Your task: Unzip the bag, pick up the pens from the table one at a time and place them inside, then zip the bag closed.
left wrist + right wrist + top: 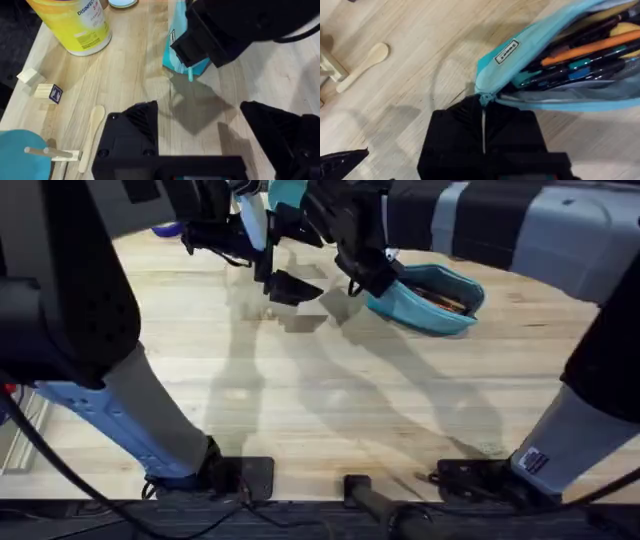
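Pale plank desk (330, 400), grain running across, both arms reaching to its far side.

Bag (432, 298): turquoise fabric pouch, far right of centre on the desk, zipper open along its length, mouth gaping. Contents seen from the right wrist: several pens (585, 62), one orange barrel among dark ones. A small label sits near the zipper end.

Right hand (483, 132): fingers closed narrow at the bag's zipper end, pinching what appears to be the pull; that end of the bag rests on the desk.

Left hand (200, 130): fingers spread wide, holding nothing, hovering above bare wood just short of the bag's end.

Other items, left wrist view: yellow disinfectant-wipe canister (75, 22), wooden spoon (92, 131), small wooden blocks (40, 85), round light-blue dish (22, 155).
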